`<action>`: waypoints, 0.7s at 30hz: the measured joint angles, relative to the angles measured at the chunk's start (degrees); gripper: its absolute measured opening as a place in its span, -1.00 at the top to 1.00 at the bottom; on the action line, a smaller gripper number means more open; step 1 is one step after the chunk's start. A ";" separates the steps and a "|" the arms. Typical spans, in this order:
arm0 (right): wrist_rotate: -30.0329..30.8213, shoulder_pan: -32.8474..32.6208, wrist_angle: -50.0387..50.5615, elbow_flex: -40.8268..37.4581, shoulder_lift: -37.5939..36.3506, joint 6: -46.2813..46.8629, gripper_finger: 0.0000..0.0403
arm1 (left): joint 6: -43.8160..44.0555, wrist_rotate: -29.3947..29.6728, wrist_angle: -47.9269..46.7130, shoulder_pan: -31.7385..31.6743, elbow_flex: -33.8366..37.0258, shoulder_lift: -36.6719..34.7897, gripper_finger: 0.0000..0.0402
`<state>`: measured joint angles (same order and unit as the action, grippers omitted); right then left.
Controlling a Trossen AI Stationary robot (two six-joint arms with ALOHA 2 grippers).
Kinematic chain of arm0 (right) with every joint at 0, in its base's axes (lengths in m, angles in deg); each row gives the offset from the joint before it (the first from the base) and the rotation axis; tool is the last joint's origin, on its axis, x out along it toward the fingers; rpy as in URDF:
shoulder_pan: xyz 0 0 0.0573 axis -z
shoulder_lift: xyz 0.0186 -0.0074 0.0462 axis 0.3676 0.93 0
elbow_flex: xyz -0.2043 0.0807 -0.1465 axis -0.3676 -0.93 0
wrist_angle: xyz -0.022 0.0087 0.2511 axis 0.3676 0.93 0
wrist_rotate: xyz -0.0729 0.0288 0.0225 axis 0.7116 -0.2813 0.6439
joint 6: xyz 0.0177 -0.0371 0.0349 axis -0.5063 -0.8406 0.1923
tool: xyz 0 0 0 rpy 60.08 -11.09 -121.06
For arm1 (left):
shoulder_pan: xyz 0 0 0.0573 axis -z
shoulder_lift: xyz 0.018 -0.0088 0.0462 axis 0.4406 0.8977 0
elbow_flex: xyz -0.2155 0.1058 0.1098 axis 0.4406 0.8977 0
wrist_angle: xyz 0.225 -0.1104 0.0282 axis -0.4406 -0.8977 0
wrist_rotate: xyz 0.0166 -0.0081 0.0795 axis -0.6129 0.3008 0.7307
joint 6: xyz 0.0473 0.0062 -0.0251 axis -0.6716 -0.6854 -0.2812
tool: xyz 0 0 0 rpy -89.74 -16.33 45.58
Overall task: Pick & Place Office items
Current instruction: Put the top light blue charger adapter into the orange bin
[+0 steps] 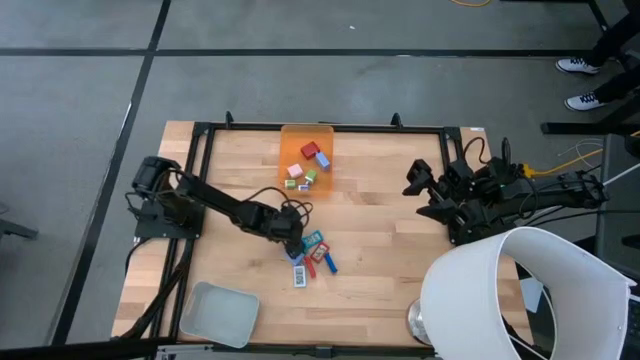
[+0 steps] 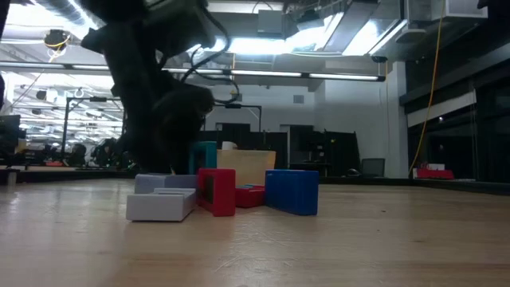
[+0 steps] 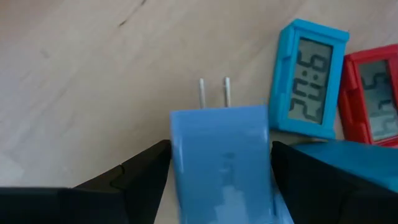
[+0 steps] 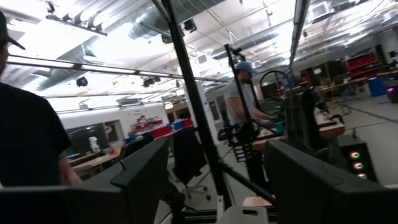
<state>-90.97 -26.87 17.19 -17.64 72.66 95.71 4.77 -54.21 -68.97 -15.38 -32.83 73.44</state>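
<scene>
While the left arm stretches low from the bench's left edge towards its middle, its elbow bent and its wrist tipped down, the left pincer sits over a loose cluster of small colourful office items lying near the centre of the wooden bench. Seen from its wrist, the two dark fingers stand wide apart on either side of a pale blue plug-in charger block with two metal prongs; whether they touch it I cannot tell. Just beyond the prongs lie two small digital clocks, one blue and one red, side by side. From bench level I count a white block, a red piece and a blue block in front.

A translucent orange rectangular bin at the middle of the far edge holds about six more small pieces. One pale grey shallow tray rests near the front left corner.

Over by the right edge, the right arm is folded back, its right pincer open and empty.
</scene>
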 joint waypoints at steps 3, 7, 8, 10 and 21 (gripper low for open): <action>-1.05 0.00 0.02 0.00 0.00 0.39 -0.29 | -0.71 0.27 -2.85 0.00 -2.44 1.97 -0.36; -1.91 0.00 -0.01 0.00 0.00 0.58 -0.29 | -0.82 0.82 -6.24 -0.04 -4.62 3.65 -0.36; -1.98 0.00 -0.02 0.00 0.00 0.57 -0.29 | -0.48 0.59 -6.77 -0.17 -4.70 3.96 -0.36; -2.10 0.00 0.01 0.00 0.00 0.59 -0.29 | 0.61 -0.14 -7.77 -0.33 -4.72 4.52 -0.34; -3.67 0.00 0.01 0.00 0.00 0.73 -0.29 | 2.83 -1.14 -9.18 -0.74 -4.70 5.16 -0.16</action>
<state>-94.65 -26.87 17.20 -17.64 72.66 96.44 7.61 -55.35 -78.16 -16.12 -37.53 78.61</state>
